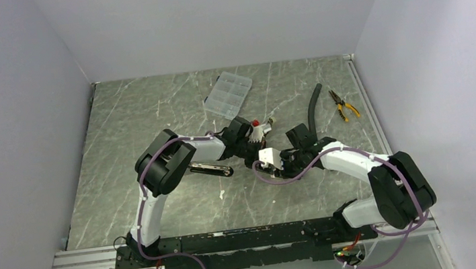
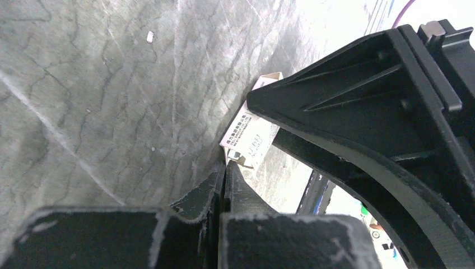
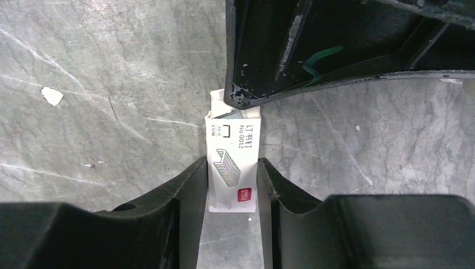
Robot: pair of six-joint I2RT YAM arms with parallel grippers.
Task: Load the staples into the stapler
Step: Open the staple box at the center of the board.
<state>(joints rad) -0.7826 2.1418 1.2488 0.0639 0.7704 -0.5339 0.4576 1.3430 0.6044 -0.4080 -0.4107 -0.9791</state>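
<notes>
Inside R pincer [image 3: 232,165]: staple box [image 3: 232,151], clamped both sides.

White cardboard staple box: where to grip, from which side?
Pinch the small white cardboard staple box across its two long parallel sides, coming from the end by the red logo; that leaves the flapped open end free. The right gripper holds it so.

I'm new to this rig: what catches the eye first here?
Mid-table, the right gripper clamps a white staple box, while the shut left gripper sits at its far end. Behind them lie a clear compartment case and yellow-handled pliers.
</notes>
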